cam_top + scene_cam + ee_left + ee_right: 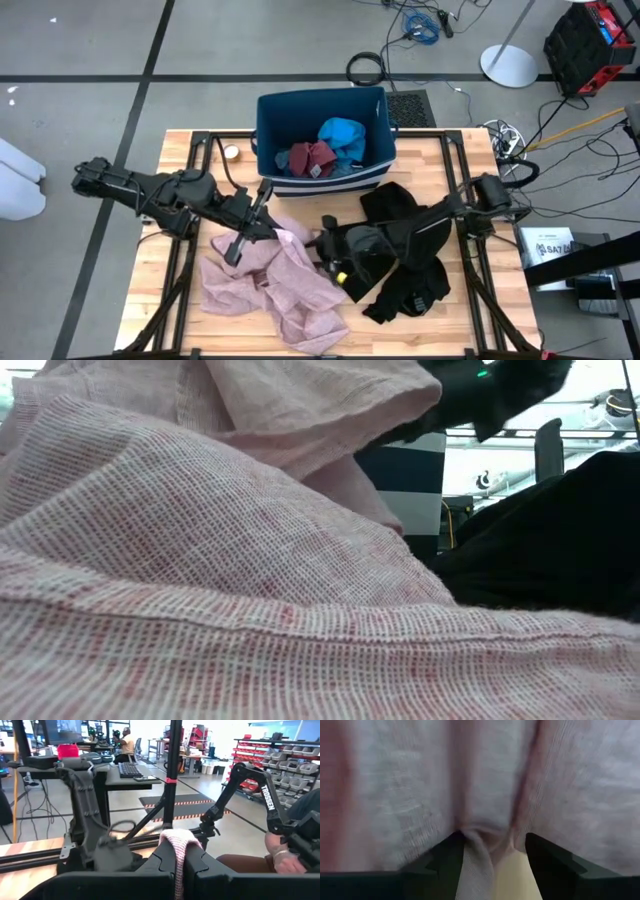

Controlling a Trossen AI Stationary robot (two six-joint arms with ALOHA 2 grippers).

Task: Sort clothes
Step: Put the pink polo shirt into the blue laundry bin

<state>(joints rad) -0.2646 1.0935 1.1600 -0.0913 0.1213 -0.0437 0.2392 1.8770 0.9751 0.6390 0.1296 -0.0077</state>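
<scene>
Pink garment [270, 285] pinched in left gripper [175, 851]; right gripper [492, 847] spread against it.

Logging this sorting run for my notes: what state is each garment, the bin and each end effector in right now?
Pink garment: crumpled on the table, one fold pinched.
Left end effector: shut on the pink garment.
Right end effector: open, fingers pressed into the pink garment's edge.
Black garment: heaped on the table under the right arm.
Blue bin: upright, open.
Teal piece: in the bin.
Maroon piece: in the bin.
</scene>
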